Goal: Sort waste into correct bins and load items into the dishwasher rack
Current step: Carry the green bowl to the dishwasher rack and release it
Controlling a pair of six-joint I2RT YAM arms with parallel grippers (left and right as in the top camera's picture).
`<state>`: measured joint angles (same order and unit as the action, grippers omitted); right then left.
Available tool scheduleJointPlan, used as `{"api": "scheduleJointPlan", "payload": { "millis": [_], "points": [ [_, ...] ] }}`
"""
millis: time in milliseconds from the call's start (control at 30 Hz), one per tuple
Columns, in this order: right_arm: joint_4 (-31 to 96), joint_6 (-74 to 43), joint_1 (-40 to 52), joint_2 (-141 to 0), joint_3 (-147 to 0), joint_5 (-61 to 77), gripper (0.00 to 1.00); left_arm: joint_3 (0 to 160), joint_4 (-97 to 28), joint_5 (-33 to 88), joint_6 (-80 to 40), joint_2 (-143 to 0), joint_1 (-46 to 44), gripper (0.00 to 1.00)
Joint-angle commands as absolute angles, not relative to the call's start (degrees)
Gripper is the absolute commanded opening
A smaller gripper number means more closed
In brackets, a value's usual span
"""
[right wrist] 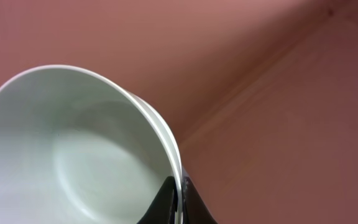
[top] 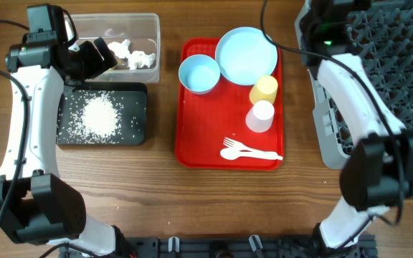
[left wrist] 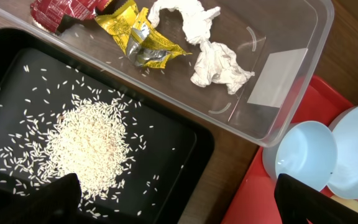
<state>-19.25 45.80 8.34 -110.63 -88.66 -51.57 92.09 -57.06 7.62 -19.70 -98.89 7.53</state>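
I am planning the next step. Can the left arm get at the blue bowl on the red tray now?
Probably yes. The left tool is open and empty, the bowl stands at the red tray's left edge with nothing over it, and the right arm is away at the rack.

The left white-and-black jointed arm point(top: 27, 107) stood up from its base at the near side and extended toward the far side, its wrist turned inward toward the centre. Its black two-finger left gripper point(top: 102, 57) pointed down and inward with the jaws spread wide and nothing between them; in the wrist view its dark fingertips point(left wrist: 42, 199) sat at the two lower corners. The right white-and-black arm point(top: 357, 100) bent at a dark elbow and stretched to the far side. The right gripper point(right wrist: 180, 198) was pinched tight on the rim of a pale round bowl point(right wrist: 73, 149)
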Motion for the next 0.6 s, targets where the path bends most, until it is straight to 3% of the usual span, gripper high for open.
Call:
{"api": "scheduleJointPlan", "payload": {
  "millis": [0, 567],
  "points": [
    [-20.14, 54.94, 8.14, -116.11, -88.82, -54.68, 0.04, 92.36, -57.04, 7.90, -20.40, -98.78, 7.68, 1.00],
    [-16.21, 51.92, 3.29, -120.68, -88.77, -53.95, 0.04, 92.36, -57.04, 7.90, -20.40, -98.78, 7.68, 1.00]
  ]
}}
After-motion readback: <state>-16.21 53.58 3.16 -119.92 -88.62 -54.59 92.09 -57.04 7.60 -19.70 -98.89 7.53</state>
